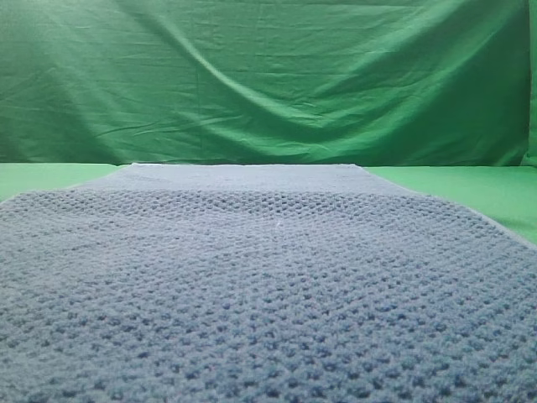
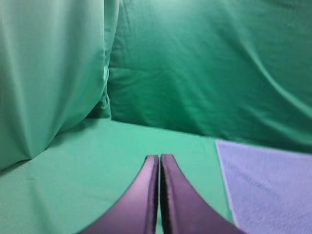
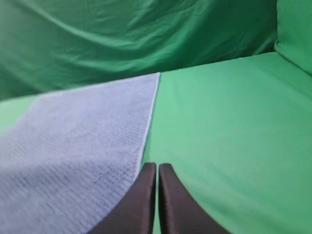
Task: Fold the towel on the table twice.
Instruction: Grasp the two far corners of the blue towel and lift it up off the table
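The towel (image 1: 268,285) lies flat, unfolded, along the bench (image 1: 470,189) middle; both folds remain. My left gripper (image 2: 159,195) and right gripper (image 3: 157,195) hover pinched together, empty, beside its side edges.

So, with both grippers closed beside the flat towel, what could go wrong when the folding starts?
1. The left gripper and right gripper are shut over the bare table, beside the towel. If they descend like this, they may pinch only table cloth.
2. The towel is much wider than the fingers, so grasping at uneven points along its edges could probably give a crooked fold.
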Robot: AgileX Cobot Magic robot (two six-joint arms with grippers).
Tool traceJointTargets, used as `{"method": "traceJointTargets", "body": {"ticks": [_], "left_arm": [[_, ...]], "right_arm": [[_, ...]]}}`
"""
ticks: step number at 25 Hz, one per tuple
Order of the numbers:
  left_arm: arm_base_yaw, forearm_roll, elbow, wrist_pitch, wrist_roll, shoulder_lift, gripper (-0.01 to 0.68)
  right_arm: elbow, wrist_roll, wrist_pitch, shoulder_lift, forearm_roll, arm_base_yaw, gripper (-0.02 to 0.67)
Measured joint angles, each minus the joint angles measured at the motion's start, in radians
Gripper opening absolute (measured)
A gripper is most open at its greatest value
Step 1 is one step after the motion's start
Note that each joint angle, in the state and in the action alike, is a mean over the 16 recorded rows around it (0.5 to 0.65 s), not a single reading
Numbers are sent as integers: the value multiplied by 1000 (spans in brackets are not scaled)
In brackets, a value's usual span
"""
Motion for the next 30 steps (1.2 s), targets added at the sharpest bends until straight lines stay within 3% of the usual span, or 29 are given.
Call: {"method": "traceJointTargets", "body": {"ticks": [5,10,20,30], "left_arm": [[-1,-68,-37,12,-67,1,0],[-21,-100,-127,122,-103,25,0],[-160,-109,-339,475,57,196,0],[-276,-167,-401,572,158,322,0]], "right_arm": [[-14,-1,-71,0,155,0,0],[-82,-28,-103,9,253,0,0],[-297,-203,28,152,264,5,0],[-408,-362,157,301,250,27,0]]}}
